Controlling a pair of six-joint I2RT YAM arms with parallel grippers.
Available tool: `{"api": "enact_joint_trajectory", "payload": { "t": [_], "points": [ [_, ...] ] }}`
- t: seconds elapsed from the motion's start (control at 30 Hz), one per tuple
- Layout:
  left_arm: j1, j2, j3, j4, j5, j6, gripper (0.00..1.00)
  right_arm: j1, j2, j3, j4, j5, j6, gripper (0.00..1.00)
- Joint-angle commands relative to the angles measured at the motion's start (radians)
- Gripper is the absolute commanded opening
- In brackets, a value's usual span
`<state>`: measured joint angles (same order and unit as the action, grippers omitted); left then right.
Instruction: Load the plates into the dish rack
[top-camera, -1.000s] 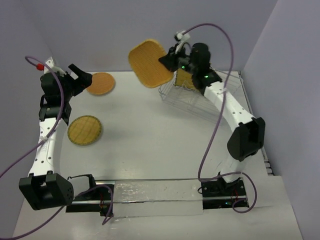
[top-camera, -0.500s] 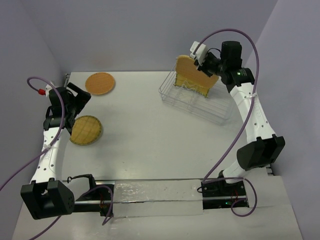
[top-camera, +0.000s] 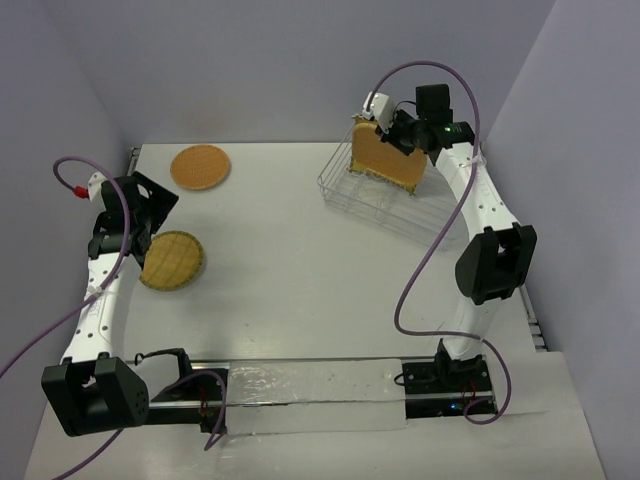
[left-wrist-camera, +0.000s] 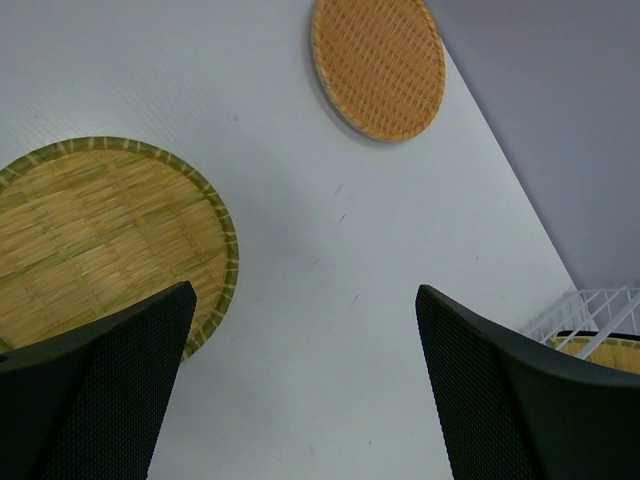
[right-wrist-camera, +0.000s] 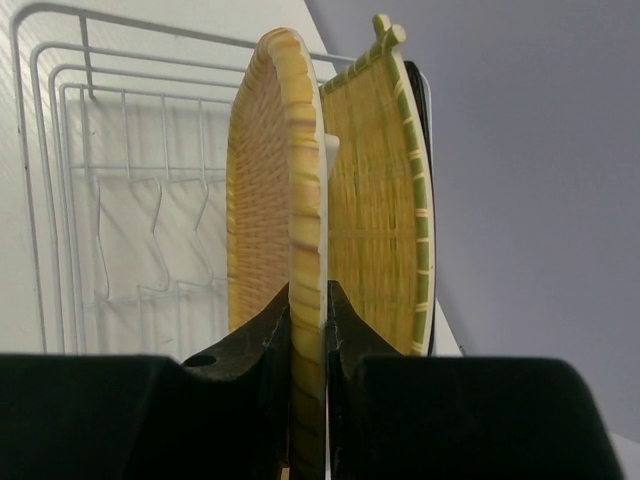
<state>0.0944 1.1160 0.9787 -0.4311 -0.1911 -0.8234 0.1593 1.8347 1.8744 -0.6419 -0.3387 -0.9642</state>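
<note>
Two are standing in the dish rack (top-camera: 402, 212): orange rounded square plate (right-wrist-camera: 272, 200), which we're pinching in the right gripper (right-wrist-camera: 308, 300), beside yellow woven plate (right-wrist-camera: 372, 200). Left gripper (left-wrist-camera: 305, 295) is hanging jaws spread near yellow round plate (left-wrist-camera: 90, 240).

- The table (top-camera: 300, 260) is white and flat. It fills most of the top view.
- A back wall (top-camera: 300, 60) stands behind the far edge of the table. It is plain and pale purple-grey.
- A left wall (top-camera: 40, 120) and a right wall (top-camera: 590, 200) of the same colour close in the table's sides.
- A shiny see-through strip (top-camera: 310, 385) lies along the near edge of the table.
- The light is soft and even, with only faint shadows on the table.
</note>
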Motion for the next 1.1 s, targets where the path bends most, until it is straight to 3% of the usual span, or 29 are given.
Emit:
{"api": "enact_joint_trajectory", "payload": {
  "t": [0.0, 0.33, 1.07],
  "points": [
    [0.004, 0.002, 0.034, -0.020, -0.042, 0.004, 0.99, 0.005, 0.002, 0.066, 0.137, 0.030, -0.028, 0.00],
    [0.004, 0.022, 0.056, -0.028, -0.045, 0.012, 0.99, 0.006, 0.055, 0.088, 0.229, 0.047, 0.004, 0.00],
    [0.004, 0.016, 0.053, -0.005, -0.034, 0.012, 0.99, 0.005, 0.024, 0.100, 0.215, 0.078, -0.054, 0.00]
  ]
}}
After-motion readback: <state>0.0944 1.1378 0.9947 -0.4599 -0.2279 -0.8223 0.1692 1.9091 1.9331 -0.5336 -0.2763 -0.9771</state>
